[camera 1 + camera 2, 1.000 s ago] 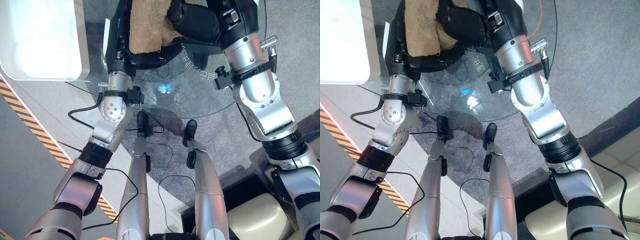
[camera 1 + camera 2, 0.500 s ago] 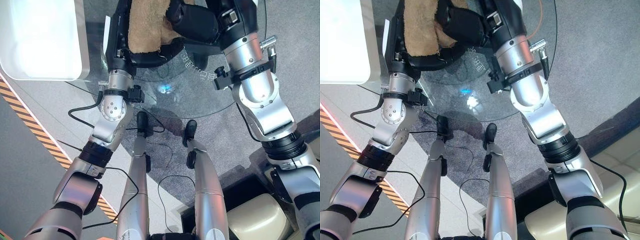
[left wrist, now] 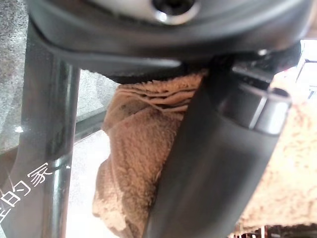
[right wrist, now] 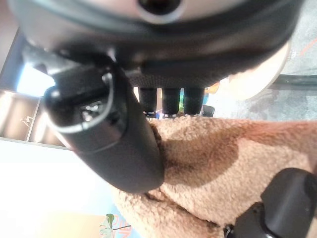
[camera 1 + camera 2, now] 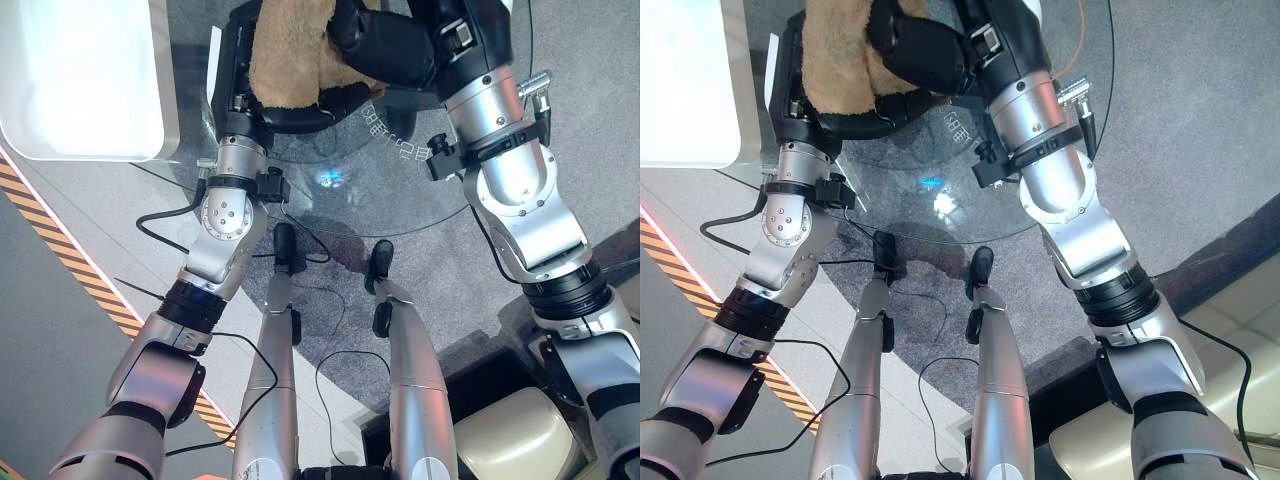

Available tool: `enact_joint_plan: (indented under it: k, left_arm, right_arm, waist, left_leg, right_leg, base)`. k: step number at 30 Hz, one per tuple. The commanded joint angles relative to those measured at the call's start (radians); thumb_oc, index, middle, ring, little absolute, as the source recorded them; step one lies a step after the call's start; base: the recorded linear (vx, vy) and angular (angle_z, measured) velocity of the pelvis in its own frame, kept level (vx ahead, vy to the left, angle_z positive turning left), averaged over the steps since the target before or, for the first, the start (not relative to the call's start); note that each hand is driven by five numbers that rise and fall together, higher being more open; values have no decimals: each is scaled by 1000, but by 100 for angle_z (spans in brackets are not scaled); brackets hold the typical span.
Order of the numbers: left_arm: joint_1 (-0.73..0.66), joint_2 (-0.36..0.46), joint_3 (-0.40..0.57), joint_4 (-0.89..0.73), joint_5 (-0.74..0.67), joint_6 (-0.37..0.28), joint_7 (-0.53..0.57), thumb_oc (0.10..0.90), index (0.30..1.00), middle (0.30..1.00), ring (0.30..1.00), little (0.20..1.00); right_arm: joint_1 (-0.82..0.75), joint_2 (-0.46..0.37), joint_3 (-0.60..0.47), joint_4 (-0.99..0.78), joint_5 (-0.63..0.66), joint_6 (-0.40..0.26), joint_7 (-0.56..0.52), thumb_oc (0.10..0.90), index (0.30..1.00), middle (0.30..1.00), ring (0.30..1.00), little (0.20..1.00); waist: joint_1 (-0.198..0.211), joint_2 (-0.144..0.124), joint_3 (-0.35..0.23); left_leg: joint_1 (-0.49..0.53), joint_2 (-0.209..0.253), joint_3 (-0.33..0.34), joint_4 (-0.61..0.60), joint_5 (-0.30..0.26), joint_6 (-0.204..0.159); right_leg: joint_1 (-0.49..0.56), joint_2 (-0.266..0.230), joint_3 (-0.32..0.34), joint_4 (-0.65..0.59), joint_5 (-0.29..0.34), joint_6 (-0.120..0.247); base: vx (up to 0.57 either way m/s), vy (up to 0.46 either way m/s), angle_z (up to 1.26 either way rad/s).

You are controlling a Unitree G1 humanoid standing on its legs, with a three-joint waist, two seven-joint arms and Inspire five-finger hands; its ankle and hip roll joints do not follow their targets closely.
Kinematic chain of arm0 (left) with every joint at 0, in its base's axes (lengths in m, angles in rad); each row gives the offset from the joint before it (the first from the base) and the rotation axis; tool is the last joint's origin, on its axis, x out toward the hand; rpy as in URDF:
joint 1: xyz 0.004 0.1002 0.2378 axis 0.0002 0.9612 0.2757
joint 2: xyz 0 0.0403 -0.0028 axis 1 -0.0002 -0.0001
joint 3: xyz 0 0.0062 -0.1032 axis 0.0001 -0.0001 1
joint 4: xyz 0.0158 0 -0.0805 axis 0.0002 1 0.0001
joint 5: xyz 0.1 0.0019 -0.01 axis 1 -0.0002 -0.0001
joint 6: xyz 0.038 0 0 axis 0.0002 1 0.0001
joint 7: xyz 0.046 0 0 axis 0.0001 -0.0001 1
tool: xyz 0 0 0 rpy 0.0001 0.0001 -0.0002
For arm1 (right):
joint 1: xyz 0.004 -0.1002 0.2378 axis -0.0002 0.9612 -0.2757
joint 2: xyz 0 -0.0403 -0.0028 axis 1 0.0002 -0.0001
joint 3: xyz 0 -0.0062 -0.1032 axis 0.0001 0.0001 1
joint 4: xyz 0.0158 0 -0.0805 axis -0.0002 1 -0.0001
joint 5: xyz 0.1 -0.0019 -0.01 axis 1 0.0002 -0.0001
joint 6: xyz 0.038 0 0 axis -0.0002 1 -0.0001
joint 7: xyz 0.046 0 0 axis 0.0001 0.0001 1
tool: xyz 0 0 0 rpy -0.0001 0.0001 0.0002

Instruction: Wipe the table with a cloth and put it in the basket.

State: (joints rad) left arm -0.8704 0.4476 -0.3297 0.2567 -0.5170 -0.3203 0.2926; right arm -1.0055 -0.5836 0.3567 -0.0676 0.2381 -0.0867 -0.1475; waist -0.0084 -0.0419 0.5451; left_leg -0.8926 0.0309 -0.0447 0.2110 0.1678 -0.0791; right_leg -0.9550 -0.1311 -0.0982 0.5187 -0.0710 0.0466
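Tan cloth (image 5: 288, 55) bunched above the far side of the round glass surface (image 5: 400, 190), between both hands. Left robot hand (image 5: 240, 70) spread open under the cloth's left side. Right robot hand (image 5: 385, 45) lies on the cloth's right side, thumb and fingers curled onto the pile. White tray (image 5: 80, 80) just left of the surface.

**Round glass bench over grey carpet**

The bench (image 5: 400, 190) has a round, clear glass top with white printed characters near its middle. A tan cloth (image 5: 285, 50) is held bunched above the glass, toward the far side from those characters. A white basket (image 5: 80, 80) stands just beside the cloth, overlapping the bench edge. Grey carpet (image 5: 590, 120) shows through and around the glass.
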Motion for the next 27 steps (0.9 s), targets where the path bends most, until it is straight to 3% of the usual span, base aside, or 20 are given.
enact_joint_plan:
  k: [1, 20, 21, 22, 27]
  left_arm:
    - [-155, -14, 7, -159, 40, -137, -38, 100, 300, 300, 300, 200]
    - [-136, -56, 12, -173, -124, -119, -122, 100, 300, 300, 300, 200]
    - [-136, -57, 12, -172, -131, -118, -124, 100, 300, 300, 300, 200]
    - [-134, -60, 12, -172, -168, -115, -136, 100, 300, 300, 300, 200]
    - [-128, -75, 15, -170, -214, -116, -155, 100, 300, 300, 300, 200]
  right_arm:
    - [-176, 46, -47, -177, 4, -118, 8, 100, 300, 300, 300, 200]
    - [-174, 61, -47, -178, 6, -87, 6, 100, 300, 300, 300, 200]
    - [-173, 61, -47, -176, 7, -87, 6, 215, 399, 399, 399, 315]
    - [-172, 61, -48, -172, 8, -84, 2, 800, 900, 900, 900, 900]
    - [-170, 64, -51, -163, 12, -87, -27, 800, 900, 900, 900, 900]
  waist:
    - [7, -27, -25]
    - [5, -30, -25]
    - [4, -30, -25]
    - [4, -31, -25]
    - [1, -33, -25]
  left_leg:
    - [40, -49, -3, 96, -113, 49]
    - [42, -49, -3, 92, -113, 49]
    - [42, -49, -3, 93, -113, 49]
    - [42, -48, -2, 94, -113, 49]
    - [43, -48, -1, 90, -114, 50]
  right_leg:
    - [105, 56, 10, -204, 142, 51]
    - [108, 56, 11, -210, 144, 52]
    - [107, 56, 11, -210, 145, 52]
    - [107, 56, 11, -209, 145, 52]
    - [108, 56, 11, -215, 147, 54]
  base:
    - [0, 0, 0]
    - [0, 0, 0]
    - [0, 0, 0]
    - [0, 0, 0]
    - [0, 0, 0]
